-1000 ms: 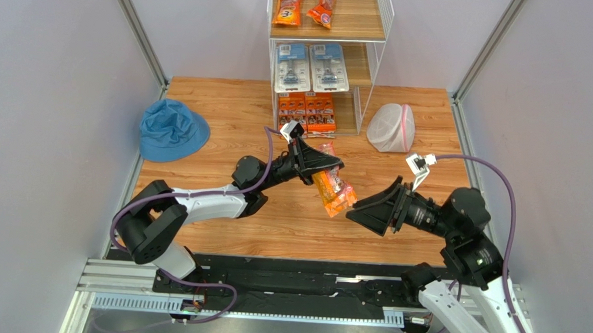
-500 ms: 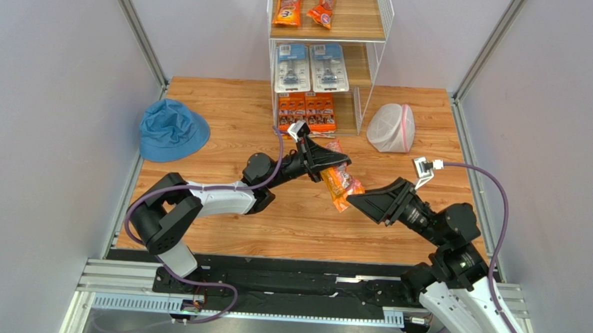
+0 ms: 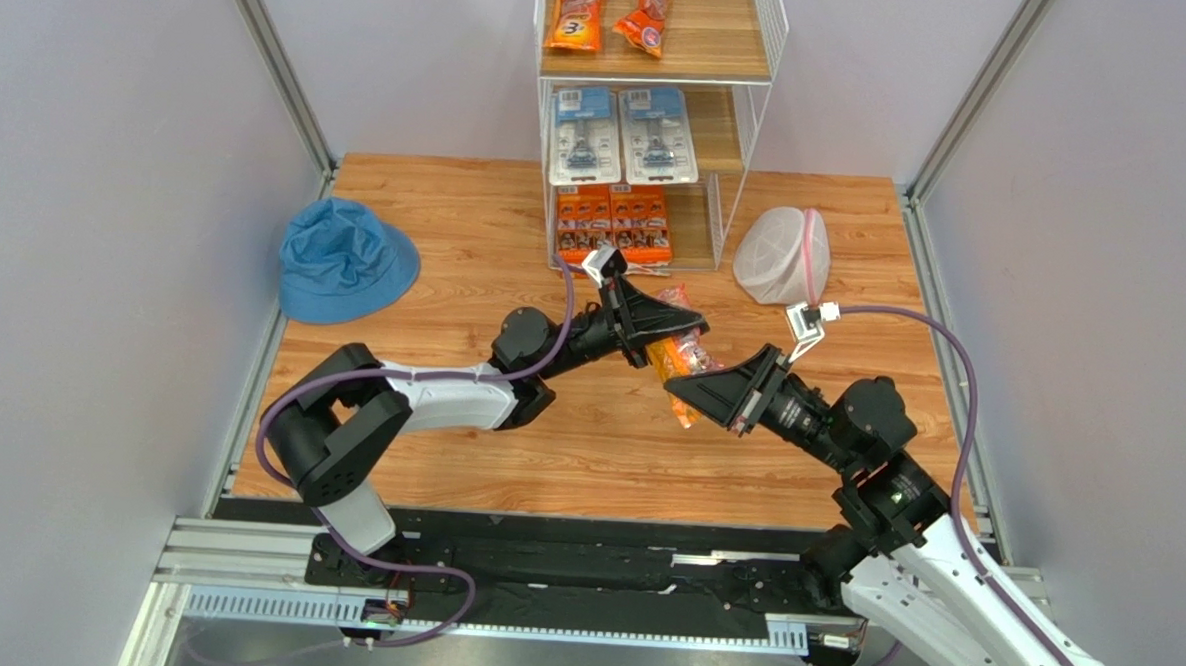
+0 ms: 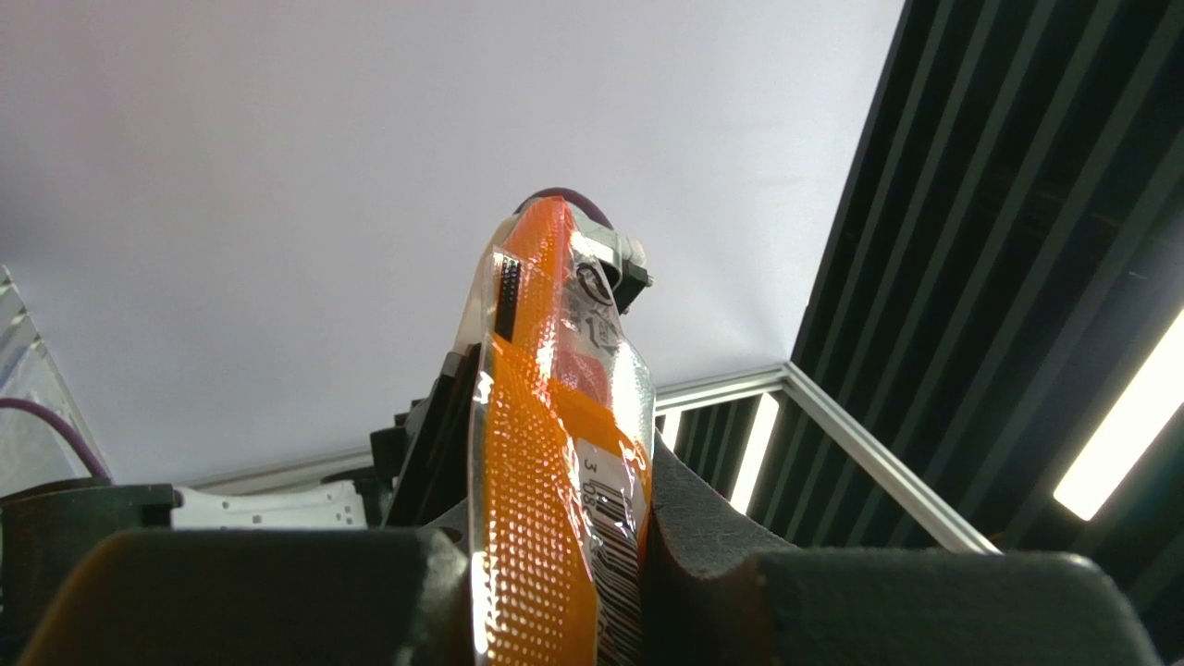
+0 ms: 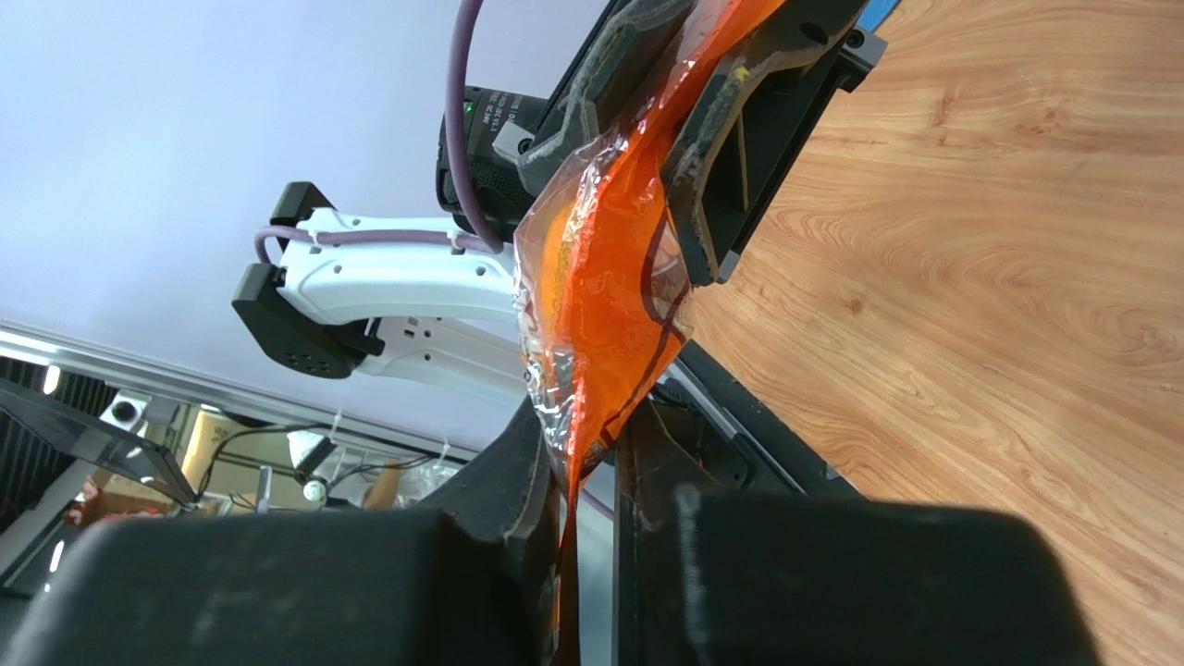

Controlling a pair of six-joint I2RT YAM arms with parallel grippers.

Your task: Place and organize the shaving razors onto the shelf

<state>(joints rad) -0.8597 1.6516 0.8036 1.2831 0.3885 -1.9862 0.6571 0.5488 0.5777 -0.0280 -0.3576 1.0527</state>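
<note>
The razor bag [image 3: 676,364] hangs above the surface [image 3: 454,222], held between two pincers. The left pincer [image 3: 674,334] is clenched on its far end and the right pincer [image 3: 697,396] on its near end. Its long axis runs from one to the other, aimed roughly toward the shelf [image 3: 717,46].

From the left wrist we see the bag [image 4: 556,458] edge-on, jutting straight out of the pads.

From the right wrist it [image 5: 598,292] rises from the pads up to the left pincer.

We judge this a handover: the left should open only once the right holds firm, with no tugging.

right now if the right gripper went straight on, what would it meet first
The orange razor bag the right gripper pinches; just beyond, probably the left gripper, clamped on the bag's far end.
</note>
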